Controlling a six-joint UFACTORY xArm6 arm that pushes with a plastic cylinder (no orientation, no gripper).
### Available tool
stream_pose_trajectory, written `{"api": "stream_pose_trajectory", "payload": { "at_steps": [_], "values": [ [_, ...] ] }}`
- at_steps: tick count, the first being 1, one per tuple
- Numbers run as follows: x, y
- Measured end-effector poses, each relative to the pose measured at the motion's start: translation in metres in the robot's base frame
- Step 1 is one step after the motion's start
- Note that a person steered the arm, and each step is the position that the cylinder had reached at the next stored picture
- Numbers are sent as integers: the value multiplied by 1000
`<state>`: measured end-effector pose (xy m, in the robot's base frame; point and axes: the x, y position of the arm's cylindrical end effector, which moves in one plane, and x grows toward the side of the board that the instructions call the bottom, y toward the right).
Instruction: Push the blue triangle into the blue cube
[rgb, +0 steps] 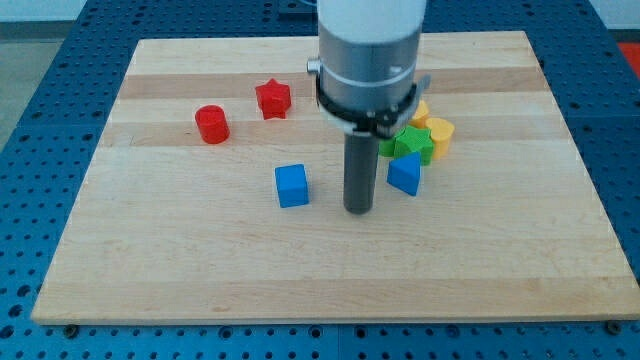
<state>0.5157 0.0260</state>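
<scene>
The blue cube (292, 186) sits near the board's middle. The blue triangle (405, 174) lies to the cube's right, touching the green star (412, 145) above it. My tip (358, 210) is down on the board between the two, just left of the triangle and a short way right of the cube. It touches neither block as far as I can see.
A red cylinder (212, 124) and a red star (272, 99) lie at the upper left. A yellow block (439, 134) and another yellow piece (420, 110) cluster with the green star, partly hidden by the arm. The wooden board (200, 270) has edges all around.
</scene>
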Motion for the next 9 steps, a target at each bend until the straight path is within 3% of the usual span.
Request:
{"api": "stream_pose_trajectory", "payload": {
  "at_steps": [1, 2, 6, 8, 9],
  "values": [
    [26, 31],
    [19, 66],
    [-52, 113],
    [-52, 98],
    [-52, 59]
  ]
}}
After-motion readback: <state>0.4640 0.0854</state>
